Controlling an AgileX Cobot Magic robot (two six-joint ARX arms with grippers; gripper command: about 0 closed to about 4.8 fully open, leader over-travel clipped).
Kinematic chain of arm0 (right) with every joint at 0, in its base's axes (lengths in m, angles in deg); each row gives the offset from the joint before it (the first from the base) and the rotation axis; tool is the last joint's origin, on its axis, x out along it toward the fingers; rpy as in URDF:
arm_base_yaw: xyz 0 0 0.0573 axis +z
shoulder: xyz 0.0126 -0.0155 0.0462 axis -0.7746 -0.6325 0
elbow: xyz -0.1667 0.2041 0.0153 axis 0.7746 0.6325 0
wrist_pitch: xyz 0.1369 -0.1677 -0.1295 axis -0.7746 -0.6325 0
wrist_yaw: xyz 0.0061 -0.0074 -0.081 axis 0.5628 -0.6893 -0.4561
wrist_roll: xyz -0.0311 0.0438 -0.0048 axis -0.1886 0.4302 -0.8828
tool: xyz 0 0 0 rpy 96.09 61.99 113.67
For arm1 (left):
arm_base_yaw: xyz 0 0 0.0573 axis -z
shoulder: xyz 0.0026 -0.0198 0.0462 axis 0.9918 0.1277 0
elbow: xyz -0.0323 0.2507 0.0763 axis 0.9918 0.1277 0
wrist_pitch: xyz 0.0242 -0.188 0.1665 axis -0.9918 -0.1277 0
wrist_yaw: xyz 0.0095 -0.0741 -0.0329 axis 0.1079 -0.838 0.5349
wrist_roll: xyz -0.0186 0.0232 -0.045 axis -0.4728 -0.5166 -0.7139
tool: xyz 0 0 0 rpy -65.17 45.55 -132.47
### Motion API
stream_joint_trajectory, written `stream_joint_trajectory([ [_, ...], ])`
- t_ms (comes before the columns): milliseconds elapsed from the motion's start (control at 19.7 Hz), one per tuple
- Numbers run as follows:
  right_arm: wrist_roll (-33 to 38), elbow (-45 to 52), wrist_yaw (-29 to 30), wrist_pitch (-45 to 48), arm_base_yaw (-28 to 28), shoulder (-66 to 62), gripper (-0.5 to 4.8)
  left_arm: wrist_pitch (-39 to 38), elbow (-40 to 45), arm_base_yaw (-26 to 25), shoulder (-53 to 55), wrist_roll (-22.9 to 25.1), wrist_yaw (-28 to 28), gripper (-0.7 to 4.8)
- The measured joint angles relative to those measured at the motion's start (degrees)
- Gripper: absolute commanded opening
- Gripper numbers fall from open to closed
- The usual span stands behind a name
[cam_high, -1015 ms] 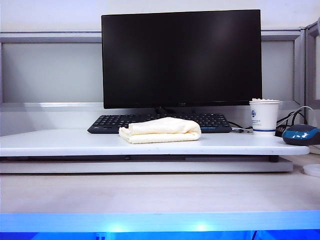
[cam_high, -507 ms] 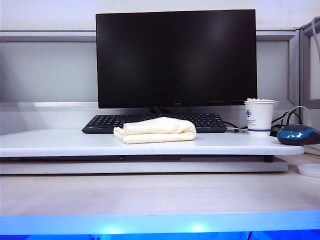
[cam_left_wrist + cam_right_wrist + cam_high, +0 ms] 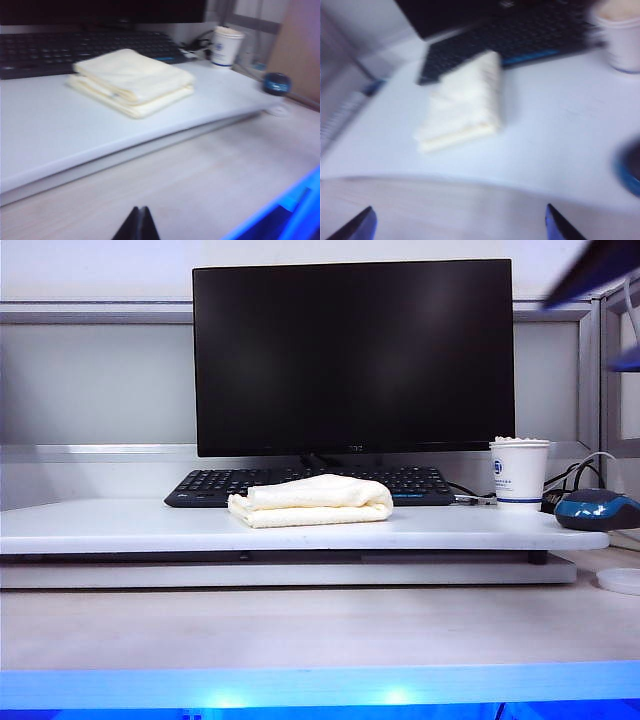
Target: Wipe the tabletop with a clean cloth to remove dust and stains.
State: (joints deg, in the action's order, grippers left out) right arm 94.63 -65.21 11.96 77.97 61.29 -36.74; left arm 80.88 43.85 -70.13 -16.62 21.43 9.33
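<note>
The cloth [image 3: 311, 501] lies folded on the tabletop [image 3: 120, 525], near its middle, just in front of the black keyboard [image 3: 210, 484] and below the dark monitor [image 3: 352, 355]. A paper cup [image 3: 519, 472] stands on the right part of the board, and a blue mouse [image 3: 596, 509] sits at its right end.

In the left wrist view the left gripper [image 3: 138, 224] shows only its dark tips, pressed together, low over the pale wood desk [image 3: 200, 185] on the near side of the board. The cloth [image 3: 131, 81] is well apart from these tips, farther away and up on the tabletop [image 3: 45, 130].

In the right wrist view, which is blurred, the right gripper [image 3: 457, 222] has its two fingertips [image 3: 357, 225] spread wide with nothing between them. They hang above the near edge of the tabletop [image 3: 560, 130]. The cloth [image 3: 462, 107] lies beyond the jaws, farther in on the board and apart from both tips. In the exterior view the right gripper's two blurred dark-blue fingers show spread apart at the top right.
</note>
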Motion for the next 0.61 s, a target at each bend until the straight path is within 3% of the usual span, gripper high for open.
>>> stream_joint_trajectory([
  [152, 2.9, -6.1, 3.1, 8.1, 0.6, -14.6, 4.79, 0.0, 0.0, 1.3, 0.0, 0.0, 0.0, -0.06],
  [609, 2.8, -31.9, 3.6, 9.3, 7.7, -49.0, 4.79, 0.0, 0.0, 2.5, 0.0, 0.0, 0.0, -0.06],
])
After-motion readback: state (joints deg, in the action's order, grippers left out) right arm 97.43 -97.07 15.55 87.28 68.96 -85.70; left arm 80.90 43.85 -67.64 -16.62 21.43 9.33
